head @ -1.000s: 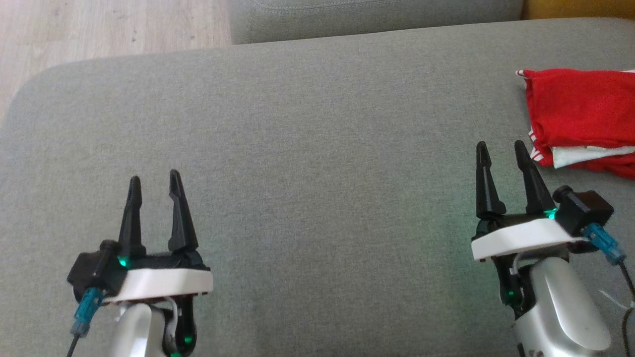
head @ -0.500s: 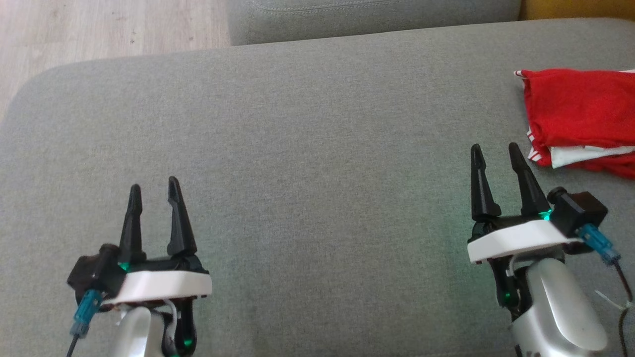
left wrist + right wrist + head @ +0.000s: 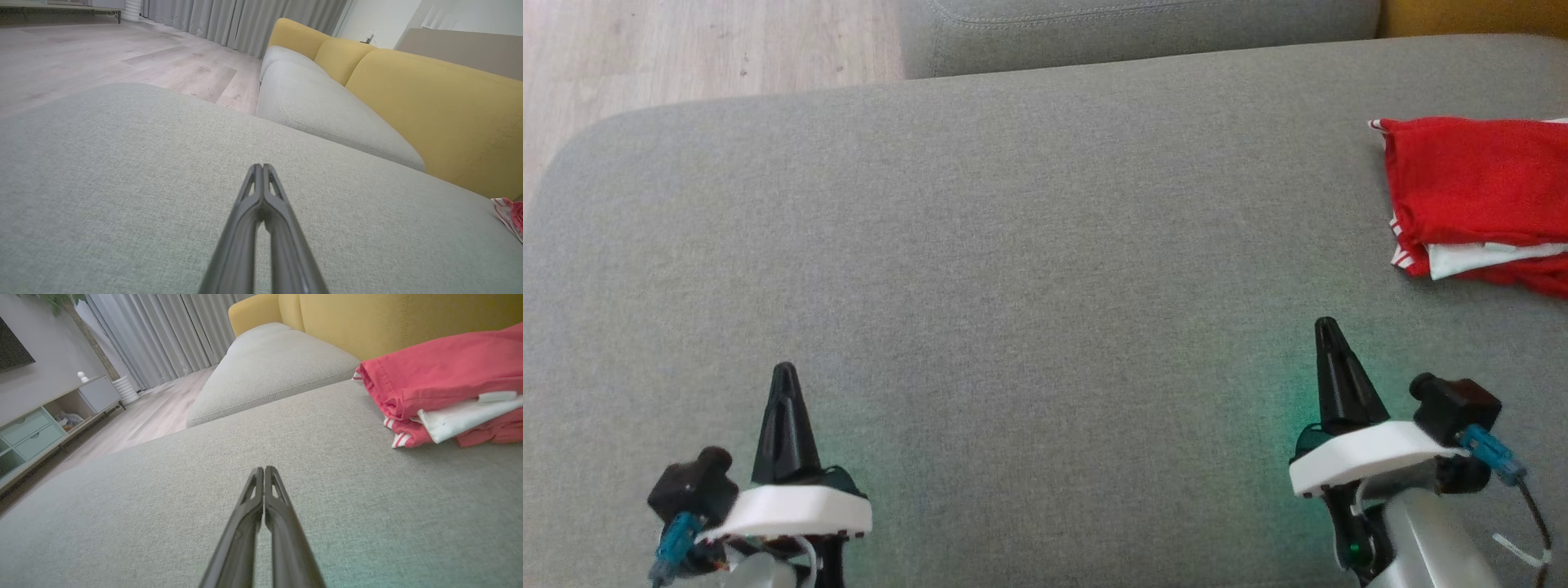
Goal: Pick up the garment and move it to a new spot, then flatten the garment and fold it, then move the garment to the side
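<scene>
The garment [image 3: 1474,196] is red with white trim, folded into a stack at the far right of the grey cushion [image 3: 1013,269]; the right wrist view shows the garment [image 3: 441,379] at upper right, and a corner of it [image 3: 508,212] shows in the left wrist view. My left gripper [image 3: 785,369] is shut and empty at the lower left, above bare cushion. My right gripper [image 3: 1326,325] is shut and empty at the lower right, short of the garment's near edge. Both wrist views show the fingertips pressed together [image 3: 261,166] [image 3: 264,468].
A second grey cushion [image 3: 1135,28] adjoins the far edge, with yellow backrests [image 3: 429,106] behind. Wooden floor [image 3: 686,49] lies beyond the cushion's rounded left corner. A low cabinet [image 3: 36,428] and curtains [image 3: 163,335] stand across the room.
Both grippers have gone from open to shut and have drawn back toward the near edge of the cushion. The garment has not moved.
</scene>
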Robot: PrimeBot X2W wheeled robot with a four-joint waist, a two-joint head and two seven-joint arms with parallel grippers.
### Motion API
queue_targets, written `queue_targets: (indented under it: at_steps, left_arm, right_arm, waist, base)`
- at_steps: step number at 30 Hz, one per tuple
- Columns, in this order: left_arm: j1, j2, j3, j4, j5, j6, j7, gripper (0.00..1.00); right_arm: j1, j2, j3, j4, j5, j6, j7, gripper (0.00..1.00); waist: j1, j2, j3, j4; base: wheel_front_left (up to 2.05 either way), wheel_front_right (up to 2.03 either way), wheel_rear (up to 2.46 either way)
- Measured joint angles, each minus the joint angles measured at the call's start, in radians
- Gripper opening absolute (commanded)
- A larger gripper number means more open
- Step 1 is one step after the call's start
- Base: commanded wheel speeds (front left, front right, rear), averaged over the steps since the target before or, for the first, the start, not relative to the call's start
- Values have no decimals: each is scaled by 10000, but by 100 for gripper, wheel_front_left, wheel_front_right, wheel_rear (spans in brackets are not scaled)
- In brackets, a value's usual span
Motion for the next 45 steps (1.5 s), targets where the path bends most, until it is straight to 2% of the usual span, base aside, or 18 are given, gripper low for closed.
queue_targets:
  at_steps: [45]
  left_arm:
    - [0, -2, 635, -115, -4332, -443, 1329, 0]
  right_arm:
    - [53, -12, -673, -652, 4924, 0, 1162, 0]
  waist:
    - [0, 0, -407, 183]
  base:
    - [0, 0, 0]
